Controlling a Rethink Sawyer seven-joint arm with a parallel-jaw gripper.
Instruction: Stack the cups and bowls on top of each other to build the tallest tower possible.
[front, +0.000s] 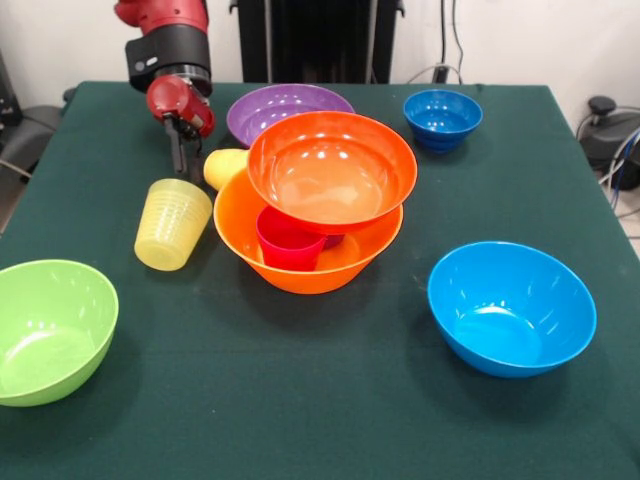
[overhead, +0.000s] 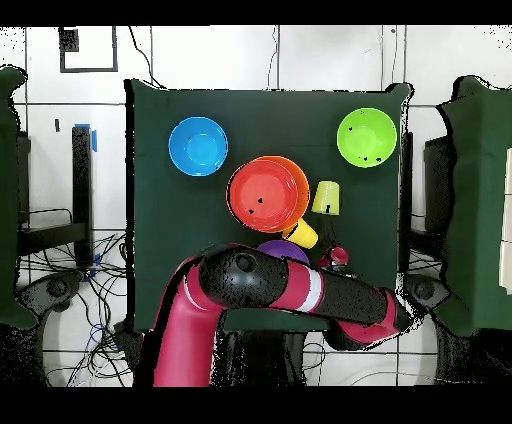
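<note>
No writing legible; red-orange bowl (front: 332, 170) tops tower (front: 309, 245)

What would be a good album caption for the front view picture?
Red robot arm's gripper beside a yellow cup, near a red-orange bowl perched on a red-pink cup inside the big orange bowl.

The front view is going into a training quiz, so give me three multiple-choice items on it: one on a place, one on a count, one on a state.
1. Where does the red-pink cup stand?
A. In the lime green bowl
B. In the largest orange-yellow bowl, under the red-orange bowl
C. Alone on the table

2. How many blue bowls show?
A. One
B. Two
C. Three

3. How does the ribbed pale yellow cup sit?
A. Tipped, on the table
B. Stacked on the purple bowl
C. Inside a blue bowl

Answers: 1 B, its rim shows beneath the tilted upper bowl. 2 B, light blue bowl and small dark blue bowl. 3 A, it leans on the cloth.
</note>
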